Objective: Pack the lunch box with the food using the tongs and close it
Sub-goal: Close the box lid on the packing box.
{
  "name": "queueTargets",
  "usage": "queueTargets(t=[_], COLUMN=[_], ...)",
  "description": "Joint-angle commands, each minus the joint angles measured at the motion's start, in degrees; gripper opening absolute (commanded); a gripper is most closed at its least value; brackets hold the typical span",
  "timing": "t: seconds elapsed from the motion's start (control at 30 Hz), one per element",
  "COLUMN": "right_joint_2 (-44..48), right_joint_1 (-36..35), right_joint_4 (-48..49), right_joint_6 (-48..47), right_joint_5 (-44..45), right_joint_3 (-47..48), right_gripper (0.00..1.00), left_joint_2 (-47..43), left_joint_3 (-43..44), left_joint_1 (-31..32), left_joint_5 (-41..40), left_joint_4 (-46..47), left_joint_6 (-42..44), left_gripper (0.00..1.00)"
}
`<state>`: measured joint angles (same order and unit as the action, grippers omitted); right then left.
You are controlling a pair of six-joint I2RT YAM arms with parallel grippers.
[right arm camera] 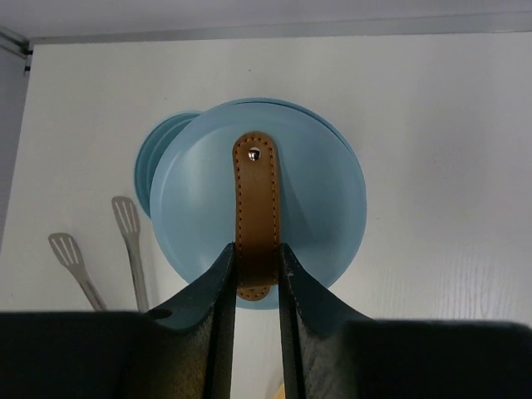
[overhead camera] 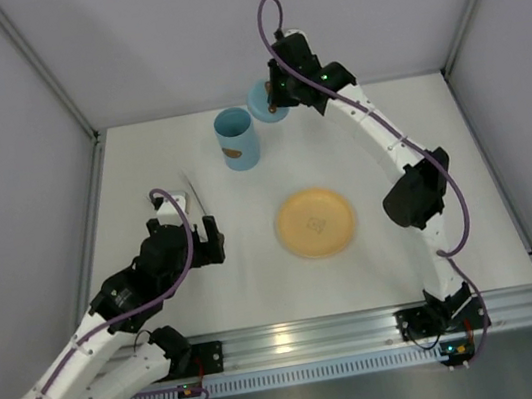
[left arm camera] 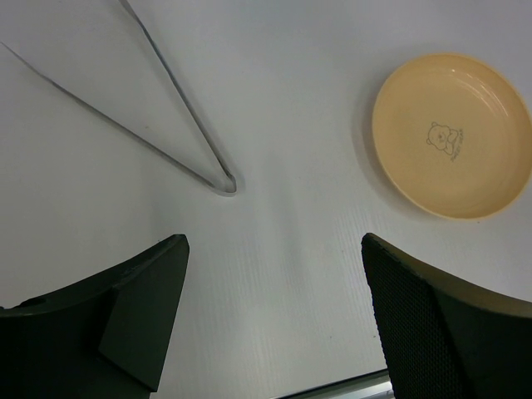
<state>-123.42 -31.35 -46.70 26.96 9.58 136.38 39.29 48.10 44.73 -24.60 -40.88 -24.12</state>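
**A:** What is the right end effector [right arm camera: 258, 270] doing?

**B:** It is clenched on the brown strap [right arm camera: 256, 195] of the light blue lid [right arm camera: 320, 191]. Both fingers [right arm camera: 208, 320] press the strap's lower end from either side. The lid faces the wrist camera flat-on.

**A:** And the box?

**B:** The box [overhead camera: 237, 138] stands upright on the bench [overhead camera: 418, 135], its top open. In the top view it is just to the left of that end effector. The lid's edge overlaps the box's rim there, but I cannot tell whether they touch. From the wrist, the box lies beyond the lid, and only a darker blue crescent of it shows past the lid's left edge.

**A:** The left end effector?

**B:** The left end effector [left arm camera: 274, 320] is released. Its jaws are spread wide over the white bench and grip nothing.

**A:** Where are the tongs from there?

**B:** The tongs [left arm camera: 220, 176] lie flat on the bench, ahead of the left end effector and slightly to its left. Their joined end is nearest it, and the two thin arms spread away from it in a narrow V. In the right wrist view their slotted tips show beyond the lid, well to the left of the right end effector.

**A:** Anything else near it?

**B:** A yellow-orange plate [left arm camera: 453, 133] with a small bear drawing at its centre. It sits ahead of the left end effector and to its right, apart from the tongs.
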Motion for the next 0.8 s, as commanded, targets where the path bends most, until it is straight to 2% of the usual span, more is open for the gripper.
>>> queueTargets(t=[0.0,0.37,0.77], right_joint_2=[0.11,-5.6,-10.7], right_joint_1=[-3.88,-8.63,-8.72], right_joint_4=[6.08,19.52,24.72], right_joint_6=[-2.26,-7.0,-10.52], right_joint_5=[-0.88,-1.5,2.37], right_joint_3=[1.52,3.19,3.11], right_gripper=[0.0,0.0,0.0], left_joint_2=[0.7,1.49,2.37], left_joint_3=[-0.37,-0.37,-0.28], left_joint_1=[0.18,0.18,0.18], left_joint_5=[-0.98,-1.42,-1.33], left_joint_4=[0.19,-0.07,-0.07], left_joint_6=[-0.49,-0.58,-0.58], left_gripper=[0.9,0.9,0.9])
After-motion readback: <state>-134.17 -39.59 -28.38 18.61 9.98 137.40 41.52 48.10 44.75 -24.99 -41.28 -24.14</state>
